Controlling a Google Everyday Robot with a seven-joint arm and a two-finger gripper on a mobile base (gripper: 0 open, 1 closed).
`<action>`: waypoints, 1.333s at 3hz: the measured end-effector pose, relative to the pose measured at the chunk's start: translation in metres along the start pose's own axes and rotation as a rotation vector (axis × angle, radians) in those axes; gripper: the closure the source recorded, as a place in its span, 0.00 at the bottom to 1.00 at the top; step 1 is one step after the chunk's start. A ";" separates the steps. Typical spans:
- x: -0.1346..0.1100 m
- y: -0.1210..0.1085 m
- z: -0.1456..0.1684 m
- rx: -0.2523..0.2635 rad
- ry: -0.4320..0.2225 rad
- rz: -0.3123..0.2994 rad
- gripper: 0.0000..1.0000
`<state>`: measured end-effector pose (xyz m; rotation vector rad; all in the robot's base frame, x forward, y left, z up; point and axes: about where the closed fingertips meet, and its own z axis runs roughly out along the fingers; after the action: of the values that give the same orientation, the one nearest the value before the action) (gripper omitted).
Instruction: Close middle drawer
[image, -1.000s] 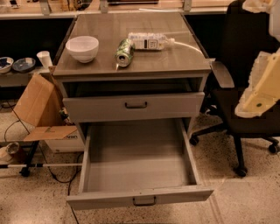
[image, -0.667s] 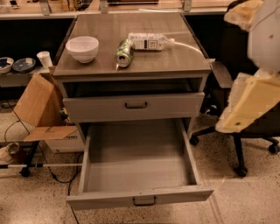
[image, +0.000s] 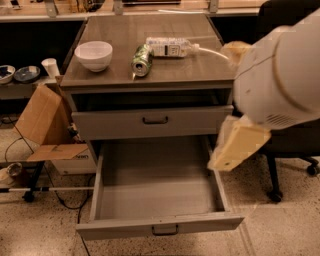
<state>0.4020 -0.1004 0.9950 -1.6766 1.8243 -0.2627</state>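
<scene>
The middle drawer (image: 155, 192) is a wide grey drawer pulled far out. Its long shallow tray is empty, and its front panel with a small dark pull handle (image: 165, 230) is nearest the camera. The upper drawer (image: 150, 121) stands slightly out above it. The lowest drawer is hidden beneath. My white arm (image: 280, 75) fills the right side, with a beige finger (image: 237, 146) hanging over the middle drawer's right edge. The gripper itself shows blurred in this view.
On the cabinet top (image: 120, 75) stand a white bowl (image: 93, 54), a lying green can (image: 141, 59) and a lying plastic bottle (image: 170, 47). A cardboard box (image: 42, 122) stands at the left. A black office chair (image: 292, 150) stands at the right.
My arm has swung left and nearer the camera, and now covers the cabinet's right side. The drawers and the things on top have not moved.
</scene>
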 end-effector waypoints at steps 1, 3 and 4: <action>-0.046 0.048 0.080 -0.094 -0.082 0.034 0.19; -0.081 0.168 0.272 -0.295 -0.154 0.126 0.73; -0.087 0.164 0.277 -0.274 -0.172 0.151 0.96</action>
<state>0.4242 0.0836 0.7179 -1.6705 1.9085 0.1992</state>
